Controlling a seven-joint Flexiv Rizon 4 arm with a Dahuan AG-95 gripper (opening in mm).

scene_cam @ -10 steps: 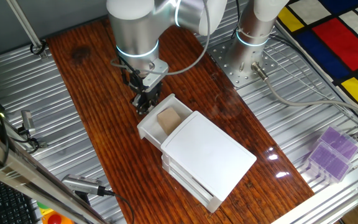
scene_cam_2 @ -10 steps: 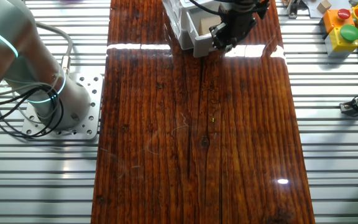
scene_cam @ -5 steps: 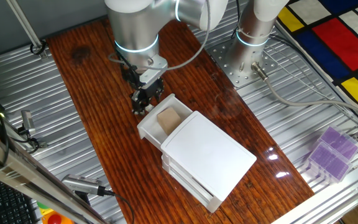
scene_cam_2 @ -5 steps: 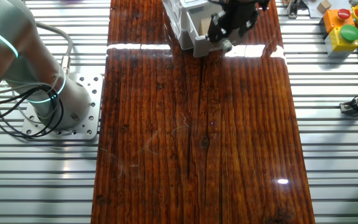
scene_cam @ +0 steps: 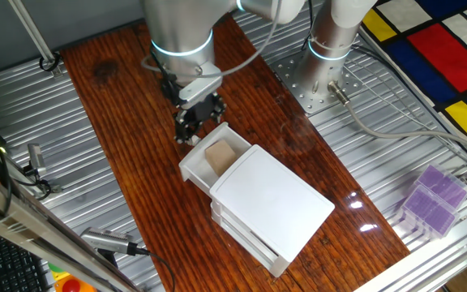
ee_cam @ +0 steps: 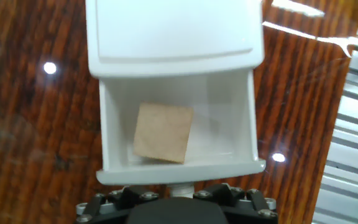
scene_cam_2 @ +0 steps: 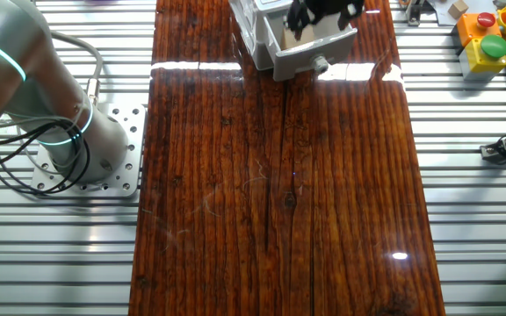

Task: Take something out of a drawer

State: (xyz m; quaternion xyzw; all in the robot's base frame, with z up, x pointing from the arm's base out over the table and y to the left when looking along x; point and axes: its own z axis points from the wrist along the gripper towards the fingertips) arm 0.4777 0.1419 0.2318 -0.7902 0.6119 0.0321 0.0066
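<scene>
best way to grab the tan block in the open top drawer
Come straight down from above onto the tan block with the tool. It lies flat in the open drawer, slightly skewed and nearer one side wall, so turn the fingers to pinch two opposite edges.

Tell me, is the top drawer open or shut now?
Open. The drawer is pulled out from the box, and the tan block lies uncovered inside.

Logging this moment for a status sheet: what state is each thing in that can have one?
drawer: pulled open, top of the stack
tan block: lying flat inside the drawer, left of middle, untouched
knob: free, nothing gripping it
lower drawers: closed
gripper: raised over the drawer's front edge, holding nothing; open
</scene>
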